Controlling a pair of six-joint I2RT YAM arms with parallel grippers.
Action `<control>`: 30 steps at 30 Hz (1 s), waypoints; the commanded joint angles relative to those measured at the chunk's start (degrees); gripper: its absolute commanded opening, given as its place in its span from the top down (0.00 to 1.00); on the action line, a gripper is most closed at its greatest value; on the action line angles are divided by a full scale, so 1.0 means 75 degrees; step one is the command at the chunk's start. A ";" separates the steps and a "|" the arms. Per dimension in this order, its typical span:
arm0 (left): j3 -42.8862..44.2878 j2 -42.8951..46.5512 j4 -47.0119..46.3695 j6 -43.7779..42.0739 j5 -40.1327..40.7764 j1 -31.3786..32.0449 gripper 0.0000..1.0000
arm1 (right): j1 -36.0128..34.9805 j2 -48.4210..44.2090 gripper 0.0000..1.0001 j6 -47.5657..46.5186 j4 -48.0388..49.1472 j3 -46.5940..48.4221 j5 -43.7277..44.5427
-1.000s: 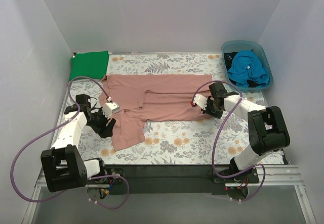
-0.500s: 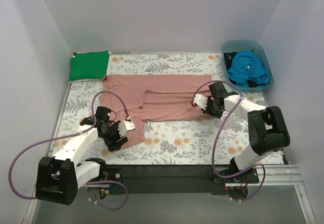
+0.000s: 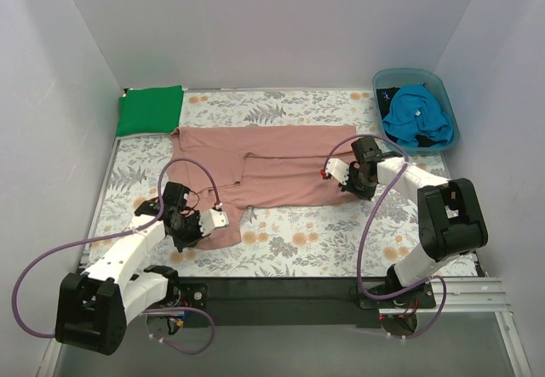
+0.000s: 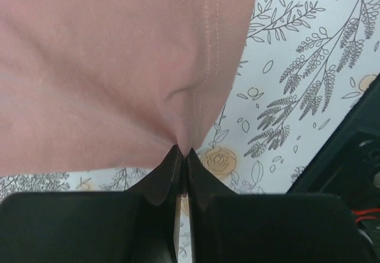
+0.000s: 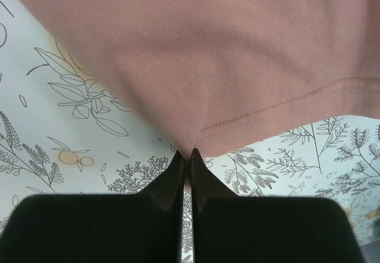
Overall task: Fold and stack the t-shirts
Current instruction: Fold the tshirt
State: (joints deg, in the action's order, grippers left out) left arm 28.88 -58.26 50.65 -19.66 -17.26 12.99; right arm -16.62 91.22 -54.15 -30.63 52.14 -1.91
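With the pink t-shirt [image 3: 264,164] spread across the middle of the floral table [image 3: 341,241], the left tool [image 4: 183,156] is pinched tight on its near-left hem and the right tool [image 5: 185,156] on its near-right corner, so such thin bites of cloth could slip free if the arms pull unevenly.

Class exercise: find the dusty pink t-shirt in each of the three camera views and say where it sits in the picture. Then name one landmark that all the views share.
Top external: the pink t-shirt lies spread across the table's middle, between both grippers.
Left wrist: it fills the upper left, its hem pinched by the left gripper.
Right wrist: it fills the top, a corner pinched by the right gripper.
Shared landmark: the floral table covering.
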 commanded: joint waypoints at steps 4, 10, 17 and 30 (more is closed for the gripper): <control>0.1748 0.0233 0.1763 0.0336 -0.0183 0.0002 1.00 | 0.0072 -0.0723 0.99 -0.0069 -0.0684 0.0337 -0.0085; 0.3038 0.0631 0.2913 0.0582 -0.0348 0.0014 1.00 | 0.0083 -0.1497 0.99 -0.0198 -0.1117 0.0173 -0.0026; 0.3508 0.1053 0.3897 0.0874 -0.0254 0.0014 1.00 | 0.0083 -0.2564 0.99 -0.0315 -0.1587 -0.0225 0.0009; 0.5358 0.0012 0.3443 0.1437 -0.0255 0.0014 1.00 | 0.0294 -0.2449 0.99 -0.0620 -0.1986 0.0347 -0.0038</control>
State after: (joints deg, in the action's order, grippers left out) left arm 64.45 -54.52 77.54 -10.44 -18.94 12.99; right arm -15.42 71.02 -56.38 -44.40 50.28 -1.87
